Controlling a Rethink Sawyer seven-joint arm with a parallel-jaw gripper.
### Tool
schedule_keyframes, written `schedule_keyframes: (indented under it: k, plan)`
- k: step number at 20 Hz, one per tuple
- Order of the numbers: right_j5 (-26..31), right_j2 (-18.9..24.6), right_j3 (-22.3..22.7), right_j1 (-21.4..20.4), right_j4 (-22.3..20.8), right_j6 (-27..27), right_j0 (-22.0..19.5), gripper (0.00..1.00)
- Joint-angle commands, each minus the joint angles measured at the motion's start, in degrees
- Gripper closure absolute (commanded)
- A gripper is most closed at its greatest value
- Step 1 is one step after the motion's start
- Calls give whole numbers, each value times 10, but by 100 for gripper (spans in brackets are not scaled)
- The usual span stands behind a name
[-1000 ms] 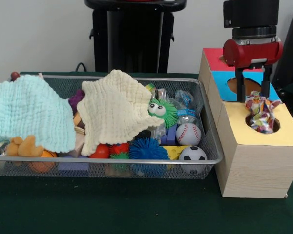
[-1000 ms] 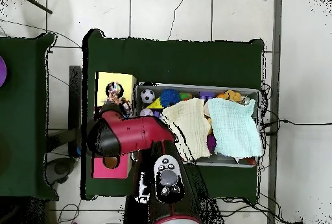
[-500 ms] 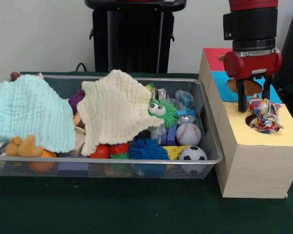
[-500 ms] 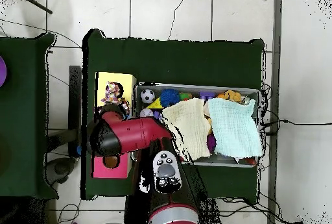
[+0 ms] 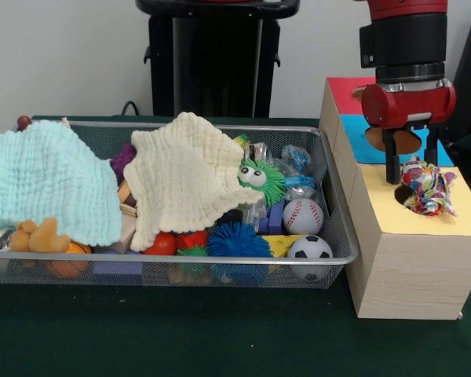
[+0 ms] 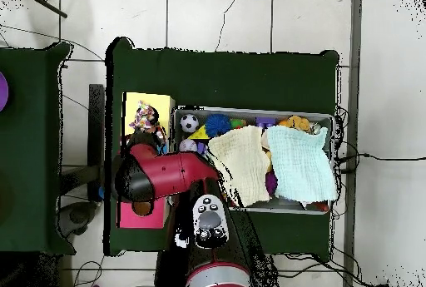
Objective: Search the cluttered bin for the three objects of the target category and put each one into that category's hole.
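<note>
A multicoloured knotted fabric toy (image 5: 426, 189) lies across the round hole (image 5: 403, 195) in the yellow top of the wooden box (image 5: 408, 267), partly sticking out to the right. My gripper (image 5: 413, 163) hangs just above it, open, with both fingers clear of the toy and nothing between them. In the overhead view the toy (image 6: 144, 118) shows on the yellow section, and the red arm (image 6: 162, 175) hides the gripper. To the left, the wire bin (image 5: 141, 258) holds the clutter.
The box also has a blue section with a hole (image 5: 400, 140) and a red section (image 5: 344, 93) behind it. In the bin lie a pale blue cloth (image 5: 51, 181), a cream cloth (image 5: 184, 177), a green googly-eyed toy (image 5: 259, 179), a baseball (image 5: 302, 216), a soccer ball (image 5: 309, 250) and spiky balls.
The gripper has moved down toward the fabric toy. The toy has stayed on the yellow hole and slumped a little to the right.
</note>
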Motion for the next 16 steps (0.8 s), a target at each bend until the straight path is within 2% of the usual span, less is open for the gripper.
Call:
schedule_keyframes:
  k: [1, 7, 12, 14, 16]
  plan:
    - [10, -21, -10, 14, 1, 87, 4, 0]
    - [72, -60, -14, 5, 10, 81, 30, 0]
    - [97, -66, -11, -11, 20, 82, 37, 0]
    - [116, -50, -1, -32, 24, 76, 26, 0]
    - [134, -10, 24, -60, 28, 66, 1, 0]
